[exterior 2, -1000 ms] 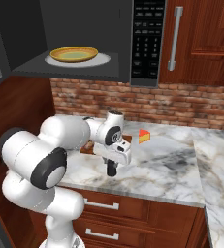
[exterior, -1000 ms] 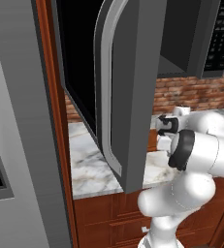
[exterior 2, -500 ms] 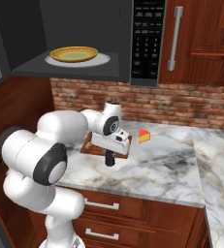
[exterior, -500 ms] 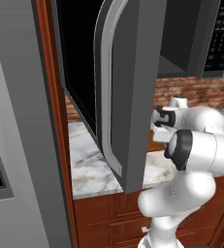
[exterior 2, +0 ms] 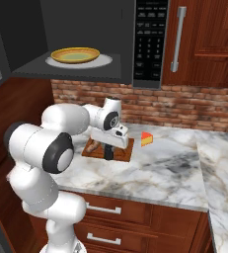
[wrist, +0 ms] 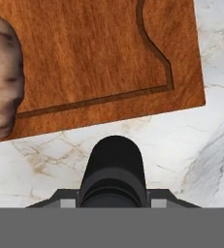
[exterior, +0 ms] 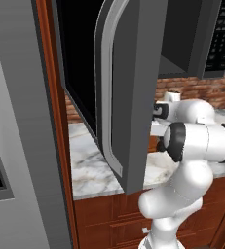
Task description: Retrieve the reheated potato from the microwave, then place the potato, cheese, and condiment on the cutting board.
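Right, the mottled brown potato already lies on the flat reddish-brown wooden cutting board, at the left edge of my hand view, so I judge the microwave step done. The gripper hangs just over the board's near edge in the right base view, its jaws drawn in around a small black bottle with a rounded top, the condiment, which stands between them over the marble counter just short of the board. So I judge the step in hand is placing the condiment: 1 of 3 items is down, and this is the 2nd.

The next move calls for carrying the bottle a little further in over the board, past the grooved border, lowering it upright onto bare wood clear of the potato, then letting go.

The yellow-orange cheese wedge with its red rind sits on the counter just beside the board's right end, not on it.

The dark grey microwave stands open, its door swung wide; inside, a yellow plate rests on the turntable with nothing visible on it.
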Controlling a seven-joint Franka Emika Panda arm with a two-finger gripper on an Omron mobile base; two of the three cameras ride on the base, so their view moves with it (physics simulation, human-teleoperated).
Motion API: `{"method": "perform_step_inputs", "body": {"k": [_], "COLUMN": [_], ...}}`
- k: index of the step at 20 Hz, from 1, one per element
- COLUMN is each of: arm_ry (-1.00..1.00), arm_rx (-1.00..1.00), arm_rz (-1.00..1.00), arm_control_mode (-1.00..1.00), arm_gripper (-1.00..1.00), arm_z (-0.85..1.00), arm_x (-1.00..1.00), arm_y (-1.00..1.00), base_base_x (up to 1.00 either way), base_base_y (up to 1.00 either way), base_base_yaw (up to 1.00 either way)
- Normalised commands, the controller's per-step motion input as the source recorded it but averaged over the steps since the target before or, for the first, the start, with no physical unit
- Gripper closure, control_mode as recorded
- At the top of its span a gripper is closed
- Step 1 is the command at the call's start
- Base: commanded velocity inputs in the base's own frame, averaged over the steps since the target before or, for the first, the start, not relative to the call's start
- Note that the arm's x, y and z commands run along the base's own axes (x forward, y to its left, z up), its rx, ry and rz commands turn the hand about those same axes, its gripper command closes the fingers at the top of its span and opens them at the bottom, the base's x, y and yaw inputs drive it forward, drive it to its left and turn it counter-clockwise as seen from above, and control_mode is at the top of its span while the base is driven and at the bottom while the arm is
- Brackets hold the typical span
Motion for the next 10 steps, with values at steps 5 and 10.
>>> {"method": "perform_step_inputs", "body": {"k": [5, 10], "arm_ry": [0.0, 0.0], "arm_rx": [0.06, 0.07], "arm_rz": [0.08, 0.09], "arm_control_mode": [-1.0, -1.0], "arm_gripper": [1.0, 1.0], "arm_z": [0.0, -0.03], "arm_x": [0.47, 0.34], "arm_y": [0.16, 0.22], "base_base_x": [0.0, 0.0], "base_base_y": [0.0, 0.0], "base_base_yaw": [0.0, 0.0]}}
